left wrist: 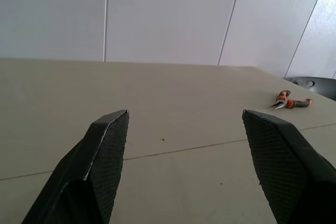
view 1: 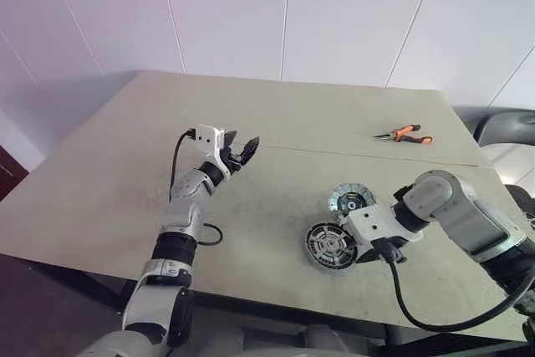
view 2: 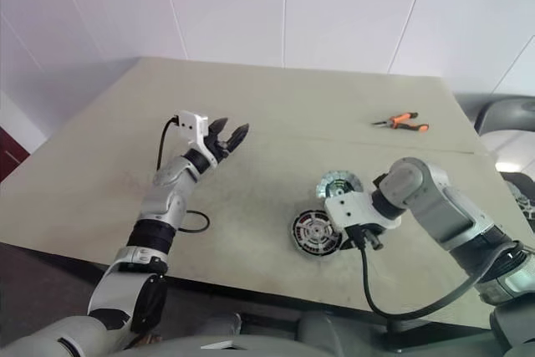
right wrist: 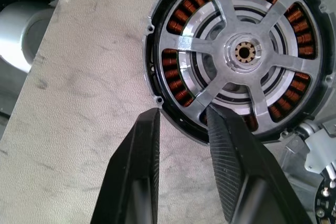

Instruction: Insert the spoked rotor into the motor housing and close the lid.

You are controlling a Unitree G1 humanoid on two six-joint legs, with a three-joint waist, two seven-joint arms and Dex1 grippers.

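Right tool (right wrist: 181, 116) partly hiding motor housing (right wrist: 157, 85) rim.

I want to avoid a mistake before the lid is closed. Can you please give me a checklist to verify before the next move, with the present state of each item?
1. Spoked rotor inside the motor housing: ok.
2. Rotor pressed fully down: cannot tell.
3. Lid on the housing: not ok; it lies on the table beside the housing.
4. Left gripper open and empty, free for the lid: ok.
5. Right gripper clear of the housing: not ok; it is at the rim.
6. Pliers far from the work: ok.
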